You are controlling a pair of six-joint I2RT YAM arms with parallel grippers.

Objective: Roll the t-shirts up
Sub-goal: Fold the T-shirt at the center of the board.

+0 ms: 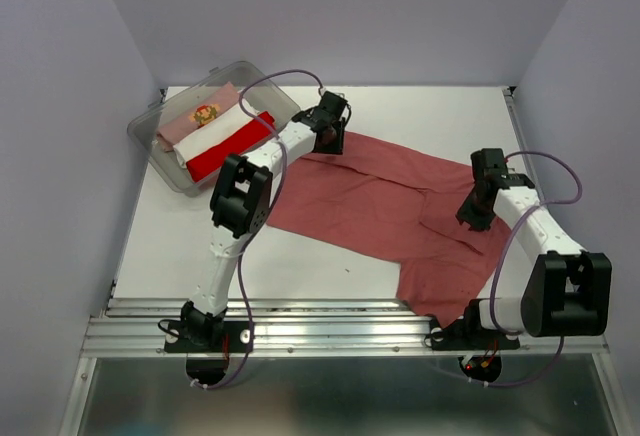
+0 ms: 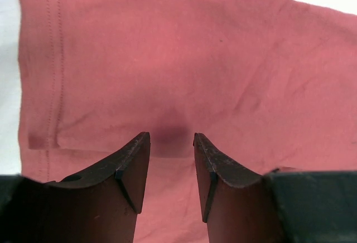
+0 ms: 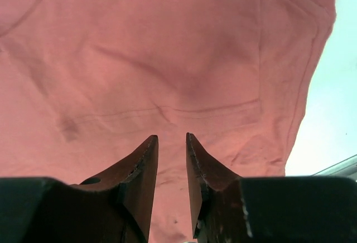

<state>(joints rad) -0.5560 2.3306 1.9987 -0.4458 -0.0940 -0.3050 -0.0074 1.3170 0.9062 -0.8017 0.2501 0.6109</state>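
T-shirt (image 1: 380, 196), brick-red, spread flat; left end effector (image 2: 172, 137), right end effector (image 3: 172, 137) parted over it; tub (image 1: 140, 134) nearby

Matt, creased cloth t-shirt (image 1: 380, 201) on a smooth white table (image 1: 170, 246).

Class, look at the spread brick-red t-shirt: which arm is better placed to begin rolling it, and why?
Probably the left. The left gripper hangs open at a short end of the brick-red t-shirt, with the stitched hem close beside it. The right gripper, also open, is over wrinkled cloth near the opposite end.
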